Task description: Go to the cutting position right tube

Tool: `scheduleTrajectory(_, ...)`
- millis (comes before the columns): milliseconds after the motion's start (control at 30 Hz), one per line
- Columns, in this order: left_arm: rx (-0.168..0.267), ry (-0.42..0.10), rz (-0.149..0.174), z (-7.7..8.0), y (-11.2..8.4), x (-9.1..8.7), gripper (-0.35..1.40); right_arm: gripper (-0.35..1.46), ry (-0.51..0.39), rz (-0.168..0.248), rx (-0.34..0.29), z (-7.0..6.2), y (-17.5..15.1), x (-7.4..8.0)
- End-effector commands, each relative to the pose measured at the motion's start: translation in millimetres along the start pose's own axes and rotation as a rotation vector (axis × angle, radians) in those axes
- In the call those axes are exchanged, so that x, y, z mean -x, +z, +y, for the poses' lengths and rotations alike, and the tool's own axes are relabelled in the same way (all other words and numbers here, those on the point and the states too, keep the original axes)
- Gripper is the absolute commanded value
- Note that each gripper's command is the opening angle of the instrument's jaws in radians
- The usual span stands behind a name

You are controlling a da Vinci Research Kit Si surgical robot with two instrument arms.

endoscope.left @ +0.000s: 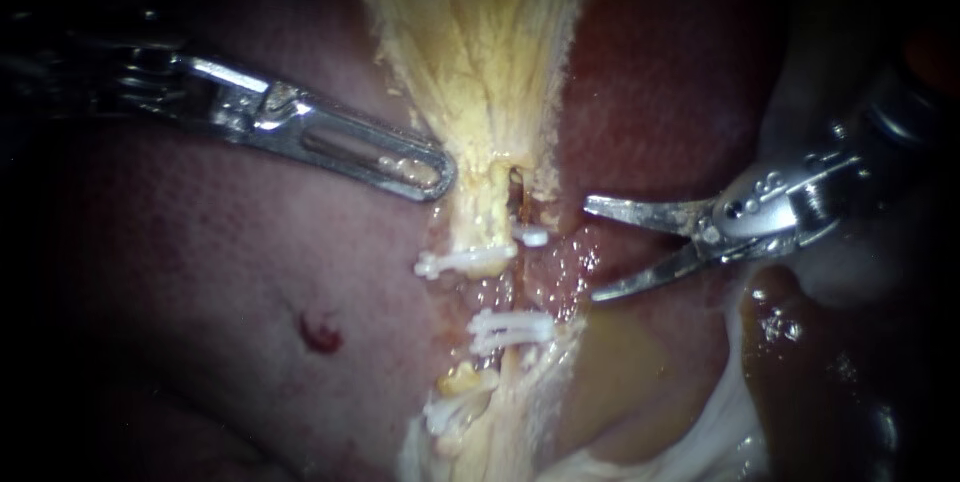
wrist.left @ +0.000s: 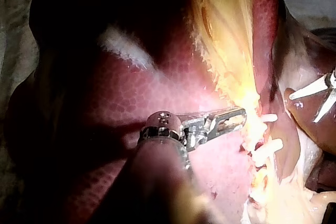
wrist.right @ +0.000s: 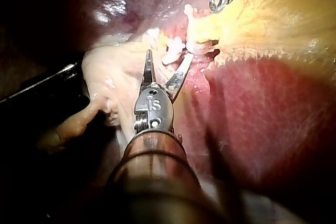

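**Open blades beside the clips: a skewed approach could bite the wrong thing**

My left instrument [endoscope.left: 428, 172], a slotted steel grasper, has its jaws closed on the edge of the pale yellow, fibrous gallbladder [endoscope.left: 480, 62]. If that hold slips, the field slackens. Beside the yellow left tube [endoscope.left: 480, 227], the thin reddish right tube [endoscope.left: 520, 277] runs between a small white plastic clip [endoscope.left: 533, 236] and a white pair of clips [endoscope.left: 510, 327]. My right instrument [endoscope.left: 590, 250], with steel scissor blades, stands open just beside that stretch, not around it. Advancing crooked could nick a clip, the left tube or the dark red liver [endoscope.left: 660, 92].

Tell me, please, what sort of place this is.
Likely a surgical bench: a liver, white clips on tissue, and the slender left instrument and right instrument working beside them.
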Motion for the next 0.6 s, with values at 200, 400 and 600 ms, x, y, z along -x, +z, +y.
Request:
scheduleTrajectory(200, -0.004, -0.002, 0.000, 0.0, -2.7, 0.7, -0.35, 1.44, 0.000, 0.002, -0.007, 0.0, 0.2, 0.0)
scheduleTrajectory(400, 0.027, -0.013, -0.029, -0.2, -7.9, 1.8, -0.35, 1.44, 0.000, 0.004, -0.018, 0.0, 0.3, -0.1)
scheduleTrajectory(600, 0.038, -0.018, -0.034, 0.0, -8.7, 1.9, -0.35, 1.44, -0.002, 0.009, -0.035, -0.3, 0.6, 0.1)
